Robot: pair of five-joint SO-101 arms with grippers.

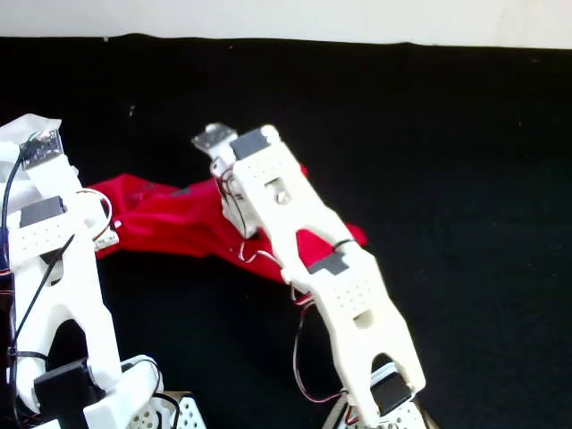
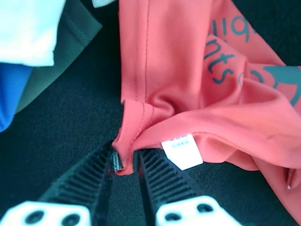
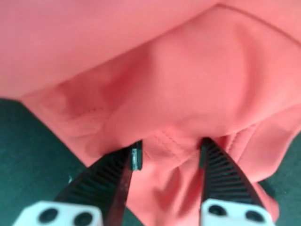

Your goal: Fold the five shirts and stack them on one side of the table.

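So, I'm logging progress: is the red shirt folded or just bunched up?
Not folded: the red shirt lies bunched and creased across the black table, its hem pinched by the left gripper.

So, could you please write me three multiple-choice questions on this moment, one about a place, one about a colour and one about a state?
1. Where does the left gripper hold the red shirt?
A. in the middle of its print
B. at a stitched hem edge beside the label
C. nowhere; it hangs clear of it

2. What colour is that label?
A. yellow
B. black
C. white

3. How is the right gripper?
A. open, fingers apart over red fabric
B. shut on a white shirt
C. shut on nothing above bare table

Answers: 1 B, the left wrist view shows the hem pinched in the gripper next to the label; 2 C, it shows white against the red cloth; 3 A, the right wrist view shows a wide gap at the gripper with red cloth behind it.
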